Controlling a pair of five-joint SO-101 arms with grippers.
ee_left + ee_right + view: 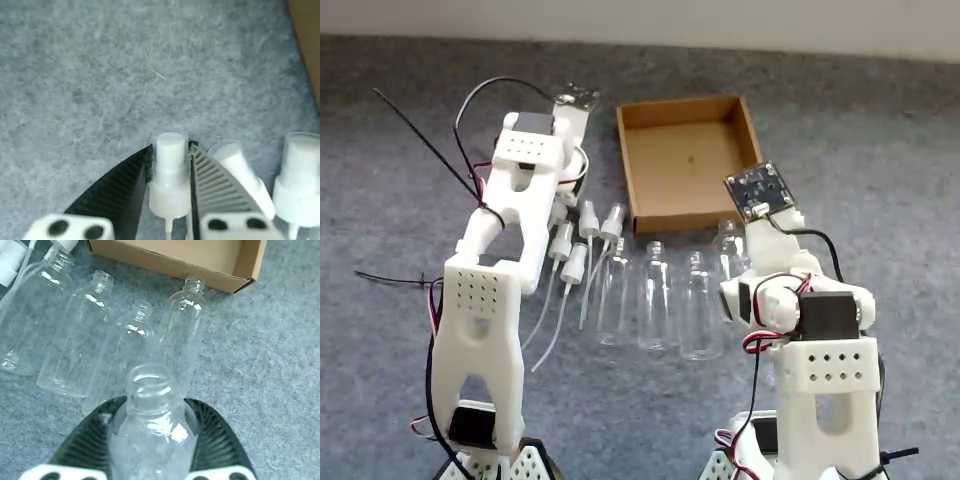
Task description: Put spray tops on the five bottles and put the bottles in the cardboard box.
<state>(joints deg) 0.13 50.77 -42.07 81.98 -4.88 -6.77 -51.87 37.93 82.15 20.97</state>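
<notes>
Left gripper (170, 148) is clamped on a spray top (170, 172), while right gripper (152, 407) grasps an upright bottle (150, 437) well apart to its right, open neck pointing up.

A robotics test bench (hobby-lab sort): grey felt tabletop (400, 120), two white wired arms (510, 230).

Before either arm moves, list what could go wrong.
1. The left tool grips one spray top with a neighbouring top right beside its finger; lifting may drag that one.
2. The right tool holds a glossy clear bottle; it might slip or twist during capping.
</notes>
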